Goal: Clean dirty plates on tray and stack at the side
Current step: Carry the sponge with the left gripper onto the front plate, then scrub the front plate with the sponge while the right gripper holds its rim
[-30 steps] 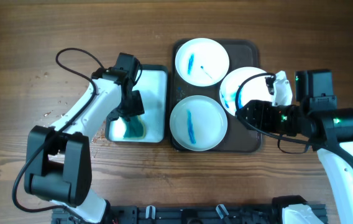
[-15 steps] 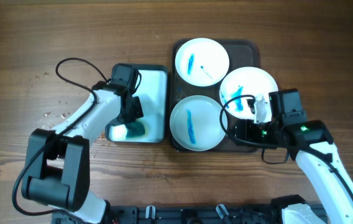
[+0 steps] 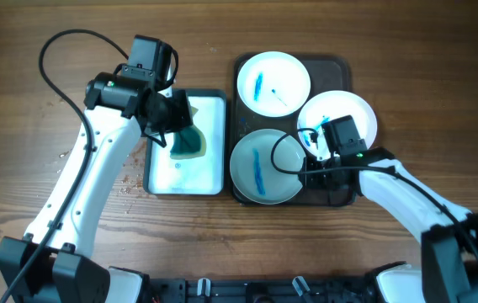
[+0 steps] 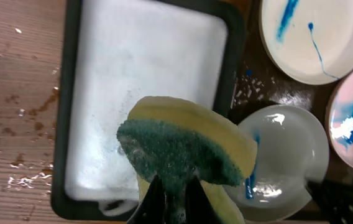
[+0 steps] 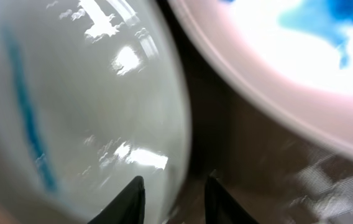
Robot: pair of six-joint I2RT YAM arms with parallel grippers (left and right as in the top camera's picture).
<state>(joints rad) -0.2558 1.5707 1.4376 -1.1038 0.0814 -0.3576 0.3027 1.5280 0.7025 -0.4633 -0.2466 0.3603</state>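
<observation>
Three white plates sit on the dark tray (image 3: 331,69), and I see blue marks on all of them; the near plate (image 3: 260,168) has one blue stripe; the far plate (image 3: 273,82) has a blue stripe and a thin blue line; the right plate (image 3: 348,114) has a blue smear, and it sticks out past the tray's right edge. No plate is stacked at the side yet.

My right gripper (image 5: 173,199) is low at the right edge of the near plate; its two fingers (image 5: 132,200) are spread apart, and the plate's edge runs up between them in the right wrist view; that view is blurry, so I cannot tell if a finger is touching the plate. The right plate is just beside it, on the far right.

My left gripper (image 4: 171,198) is pinching the sponge (image 4: 186,146); the sponge is yellow with a rough green side, and it bends where the fingers squeeze it. From above, the sponge is over the middle of the white tub (image 3: 214,168); it does not touch the tub. The tub has a dark rim and looks soapy inside; it is just left of the tray.

Both stand on the wooden table (image 3: 390,42); little wet spots (image 3: 71,156) lie on the wood left of the tub.
</observation>
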